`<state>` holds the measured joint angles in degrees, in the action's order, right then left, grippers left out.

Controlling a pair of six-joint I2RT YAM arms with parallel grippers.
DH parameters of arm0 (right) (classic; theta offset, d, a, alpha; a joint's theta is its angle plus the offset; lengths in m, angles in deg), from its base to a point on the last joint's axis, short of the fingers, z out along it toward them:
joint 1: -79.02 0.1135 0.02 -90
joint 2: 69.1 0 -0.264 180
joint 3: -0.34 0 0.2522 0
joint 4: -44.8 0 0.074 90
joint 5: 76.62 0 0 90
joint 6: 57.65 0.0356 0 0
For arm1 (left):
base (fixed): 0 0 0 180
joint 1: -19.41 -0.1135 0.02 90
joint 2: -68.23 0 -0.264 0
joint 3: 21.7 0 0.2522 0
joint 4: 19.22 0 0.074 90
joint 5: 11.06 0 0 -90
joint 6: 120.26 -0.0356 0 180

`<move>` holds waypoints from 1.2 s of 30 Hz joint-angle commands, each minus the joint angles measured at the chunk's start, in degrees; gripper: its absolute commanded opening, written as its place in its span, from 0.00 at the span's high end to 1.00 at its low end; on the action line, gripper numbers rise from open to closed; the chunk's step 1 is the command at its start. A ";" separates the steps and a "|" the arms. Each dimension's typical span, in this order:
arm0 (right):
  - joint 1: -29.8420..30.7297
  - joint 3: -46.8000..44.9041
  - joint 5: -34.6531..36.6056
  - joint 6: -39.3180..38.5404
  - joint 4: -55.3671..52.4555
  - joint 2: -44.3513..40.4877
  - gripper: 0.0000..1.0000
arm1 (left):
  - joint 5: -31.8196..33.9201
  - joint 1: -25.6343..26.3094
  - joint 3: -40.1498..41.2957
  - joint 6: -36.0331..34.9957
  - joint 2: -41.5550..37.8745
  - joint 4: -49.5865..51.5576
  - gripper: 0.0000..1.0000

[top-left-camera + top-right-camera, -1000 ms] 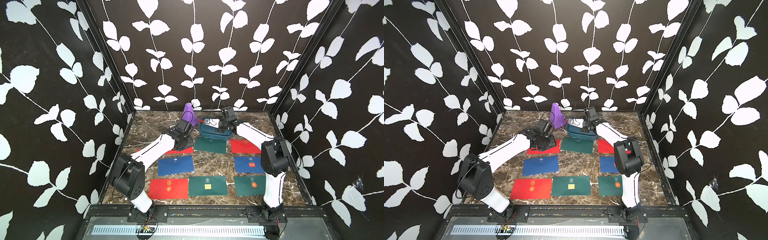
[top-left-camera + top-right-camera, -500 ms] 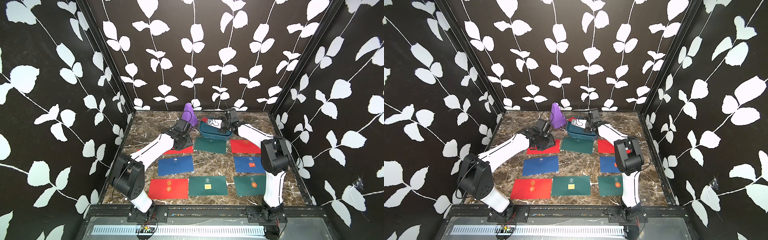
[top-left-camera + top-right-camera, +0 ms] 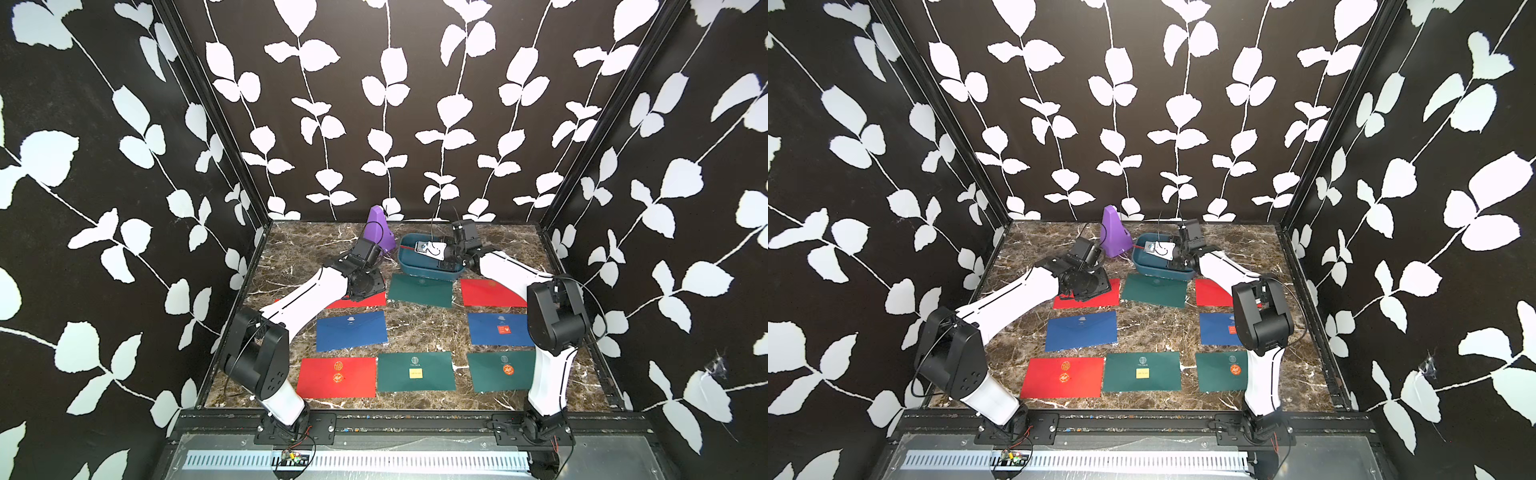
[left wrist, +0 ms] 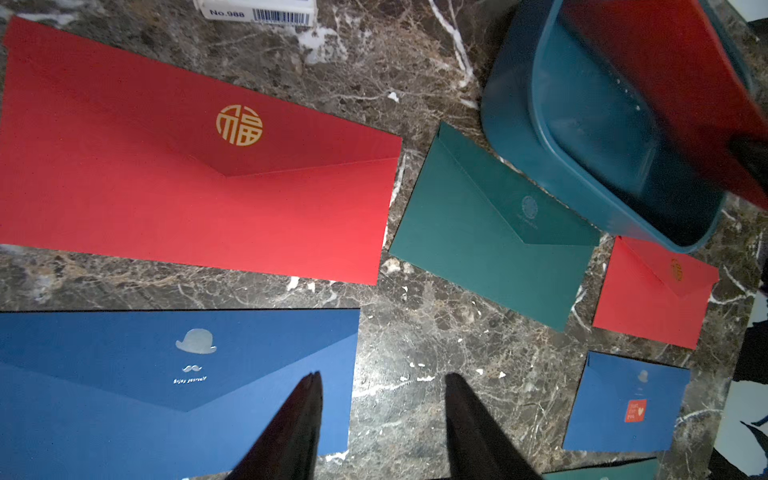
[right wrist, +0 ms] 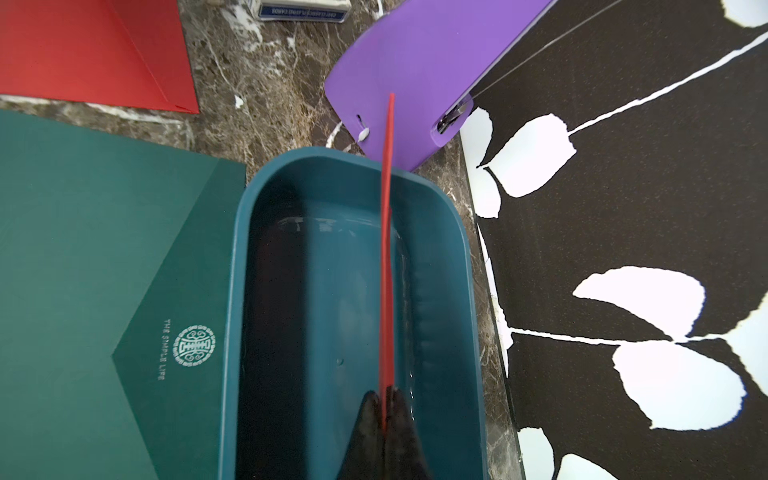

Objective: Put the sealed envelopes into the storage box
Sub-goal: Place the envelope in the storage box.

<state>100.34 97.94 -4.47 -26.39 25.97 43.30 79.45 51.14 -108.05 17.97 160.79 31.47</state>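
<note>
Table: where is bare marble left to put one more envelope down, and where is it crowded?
Bare: the middle of the table, between the plain blue envelope and the stickered blue envelope; also the far corner left of the purple pyramid. Crowded: the near row of three envelopes, and around the box.

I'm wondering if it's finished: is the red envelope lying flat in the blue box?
No, the right pincer is pinching the red envelope, which hangs edge-on over the storage box instead of lying on its bottom.
</note>
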 commanded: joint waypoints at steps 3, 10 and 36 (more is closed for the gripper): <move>-0.40 -0.39 -1.04 -1.28 0.08 -1.28 1.00 | 0.19 -0.09 -1.04 0.20 -2.02 0.52 0.49; -0.54 2.04 -1.09 -3.52 -0.63 1.97 1.00 | 0.96 -0.19 -1.67 -0.59 -2.38 1.56 0.49; -1.46 -2.18 0.35 -2.26 4.50 0.81 0.75 | 0.90 -0.17 -3.00 -1.54 -2.62 2.08 0.49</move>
<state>99.12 97.61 -4.64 -29.69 29.38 47.87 79.89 51.14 -110.33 17.42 160.79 32.41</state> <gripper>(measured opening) 0.241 0.509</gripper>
